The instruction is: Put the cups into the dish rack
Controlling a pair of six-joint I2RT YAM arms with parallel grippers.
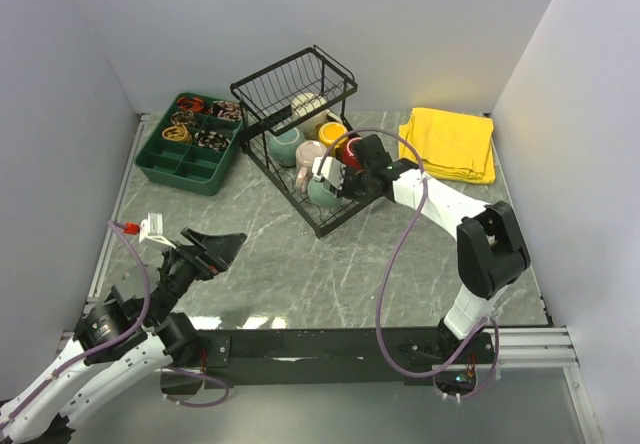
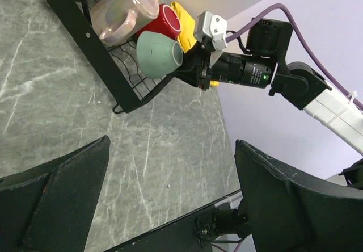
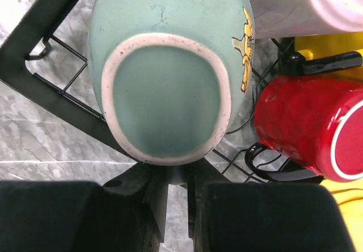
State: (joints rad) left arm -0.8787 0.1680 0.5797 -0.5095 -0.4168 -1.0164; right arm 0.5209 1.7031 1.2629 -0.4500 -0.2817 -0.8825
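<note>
The black wire dish rack (image 1: 322, 226) stands at mid-table, its raised basket end (image 1: 290, 79) at the back. My right gripper (image 1: 340, 179) is shut on the handle of the small teal mug (image 3: 164, 64), holding it base toward the wrist camera over the rack's near corner (image 3: 39, 33). The red mug (image 3: 306, 133), pink mug (image 3: 306, 2) and yellow mug (image 1: 332, 132) sit in the tray beside it. The grey-green mug (image 1: 285, 145) is on the tray and the cream mug (image 1: 305, 104) under the basket. My left gripper (image 1: 225, 244) is open and empty over the table (image 2: 170, 189).
A green compartment tray (image 1: 190, 149) with small items stands at the back left. A folded yellow cloth (image 1: 450, 144) lies at the back right. White walls close in the back and sides. The right arm (image 2: 317, 93) reaches across from the right.
</note>
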